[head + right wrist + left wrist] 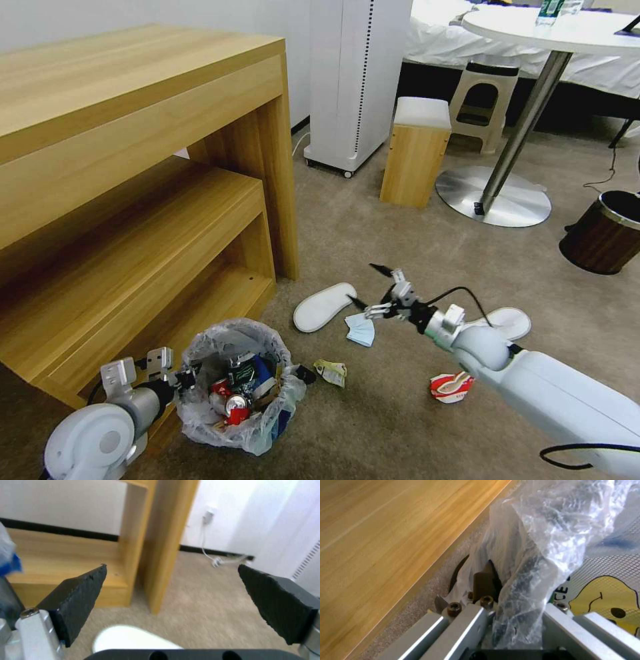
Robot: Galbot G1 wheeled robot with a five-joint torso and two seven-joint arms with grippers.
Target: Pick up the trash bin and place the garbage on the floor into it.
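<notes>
In the head view, the trash bin point(239, 390) is seen on the floor point(400, 253) beside the wooden shelf unit point(133, 200), its bag-covered rim clamped by the left gripper point(179, 380). The right gripper point(375, 288) is held above the carpet with its fingers spread wide; a white slipper point(325, 307) lies just beyond them, a light-blue face mask point(361, 329) just beneath, and a red-white paper bowl point(451, 387) near the arm.

In the left wrist view, crinkled plastic bag point(533, 562) is pinched between the fingers point(483, 582).

In the right wrist view, the fingers point(80, 597) are parted widely, with the slipper's white toe between them below.
</notes>
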